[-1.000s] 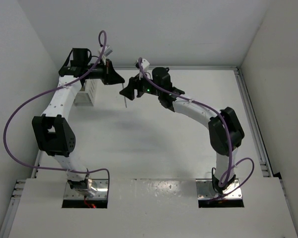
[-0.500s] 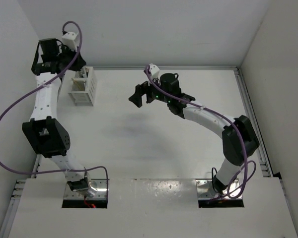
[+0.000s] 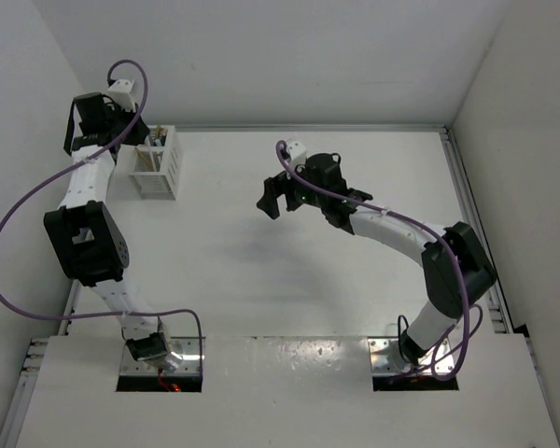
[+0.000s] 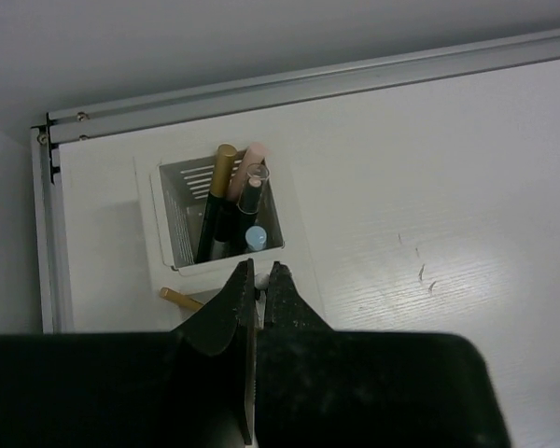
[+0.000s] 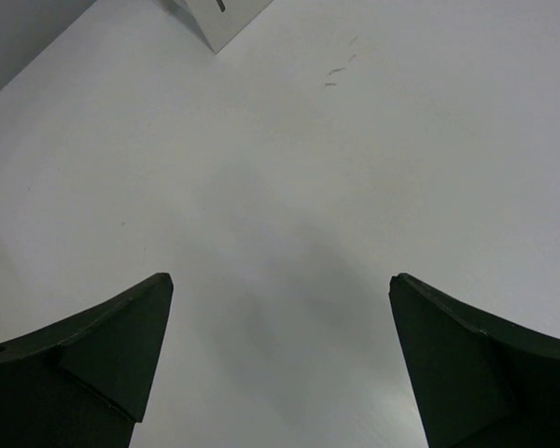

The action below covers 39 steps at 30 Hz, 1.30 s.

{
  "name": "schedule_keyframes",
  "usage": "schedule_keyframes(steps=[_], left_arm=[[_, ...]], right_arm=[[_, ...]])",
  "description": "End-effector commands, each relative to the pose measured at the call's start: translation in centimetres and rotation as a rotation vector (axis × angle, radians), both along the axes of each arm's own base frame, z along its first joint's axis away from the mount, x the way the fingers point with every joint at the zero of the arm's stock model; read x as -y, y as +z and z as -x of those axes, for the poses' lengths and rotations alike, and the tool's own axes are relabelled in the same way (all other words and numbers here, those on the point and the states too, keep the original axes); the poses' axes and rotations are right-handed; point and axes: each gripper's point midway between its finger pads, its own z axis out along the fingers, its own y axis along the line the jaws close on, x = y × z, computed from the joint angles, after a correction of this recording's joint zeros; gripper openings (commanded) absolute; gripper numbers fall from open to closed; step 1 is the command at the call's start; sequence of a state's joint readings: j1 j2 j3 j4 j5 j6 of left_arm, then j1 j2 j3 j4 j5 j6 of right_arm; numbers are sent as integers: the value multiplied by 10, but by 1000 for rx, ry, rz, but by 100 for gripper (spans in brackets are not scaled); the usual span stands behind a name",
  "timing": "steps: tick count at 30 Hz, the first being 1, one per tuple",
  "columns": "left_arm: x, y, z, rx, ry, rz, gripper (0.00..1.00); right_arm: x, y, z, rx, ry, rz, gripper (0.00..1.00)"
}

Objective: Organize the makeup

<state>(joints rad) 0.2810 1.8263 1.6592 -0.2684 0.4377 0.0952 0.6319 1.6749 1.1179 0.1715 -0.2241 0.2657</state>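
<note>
The white slatted box [image 3: 159,173] stands at the back left. In the left wrist view its far compartment [image 4: 168,224] holds makeup: a dark stick with a gold end [image 4: 222,163], a pink one [image 4: 254,154], a clear-capped one [image 4: 255,177] and a light blue one [image 4: 255,238]. A tan stick [image 4: 180,299] shows in the near compartment. My left gripper [image 4: 259,271] hovers over that near compartment, shut, with the small white end of a thin stick [image 4: 259,279] pinched between its tips. My right gripper [image 3: 269,198] hangs wide open and holding nothing above bare table at mid-table [image 5: 280,280].
A metal rail [image 4: 308,84] runs along the table's back edge and another [image 4: 45,233] down its left side, close to the box. White walls rise behind and on both sides. A corner of the box [image 5: 219,14] shows at the top of the right wrist view.
My left arm swung from mid-table to the back left, over the box, carrying the thin stick. My right gripper opened wide and drew back to the right.
</note>
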Motion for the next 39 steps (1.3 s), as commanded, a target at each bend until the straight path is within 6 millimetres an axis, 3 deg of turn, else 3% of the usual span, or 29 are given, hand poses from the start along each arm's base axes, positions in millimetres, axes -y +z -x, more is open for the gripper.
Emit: schedule_keyframes(steps=[1,4,7,8,9,11,12,15,17,19,20,24,25,26,27,28,29,31,34,39], left_arm=[[-6,16,-14,91,13,-18,0],[-15,-4,-9,51,35,-34,1],[-25,-13,2,32,48,-46,25],[-24,-16,3,22,48,-43,37],[-24,-14,6,24,45,-52,55],[-21,-13,10,12,36,-45,63],[-18,-3,12,25,27,-44,68],[-20,18,14,41,40,-55,69],[-35,45,13,66,115,-60,69],[-54,77,15,112,194,-69,69],[-76,82,22,103,280,-83,69],[-134,103,51,110,487,-100,69],[-140,104,59,109,506,-101,69],[-150,102,67,101,537,-105,69],[-162,84,79,57,568,-97,69],[-167,78,86,43,581,-94,69],[-172,64,100,4,603,-85,69],[-171,53,110,-22,613,-78,69],[-172,34,131,-65,629,-76,69],[-170,7,150,-137,641,-62,69]], right_arm=[[10,21,-3,53,-23,-21,100],[13,18,2,44,-25,-14,100],[18,13,4,34,-32,0,100],[20,10,4,29,-36,5,100],[20,10,5,24,-35,7,100],[22,11,3,25,-37,9,100],[22,11,3,25,-36,11,100],[26,14,-1,20,-46,13,100],[29,15,-2,2,-60,5,100],[40,10,-4,-40,-96,9,100],[46,10,-4,-48,-109,9,100],[90,-12,-1,-121,-221,82,100],[114,-13,-1,-137,-292,114,100],[126,-19,1,-152,-322,133,100],[134,-14,3,-146,-346,135,100],[161,-28,5,-194,-421,186,100],[170,-30,7,-208,-447,193,100],[204,-32,7,-235,-559,215,100],[237,-36,15,-282,-645,250,100],[264,-40,20,-285,-717,293,100]])
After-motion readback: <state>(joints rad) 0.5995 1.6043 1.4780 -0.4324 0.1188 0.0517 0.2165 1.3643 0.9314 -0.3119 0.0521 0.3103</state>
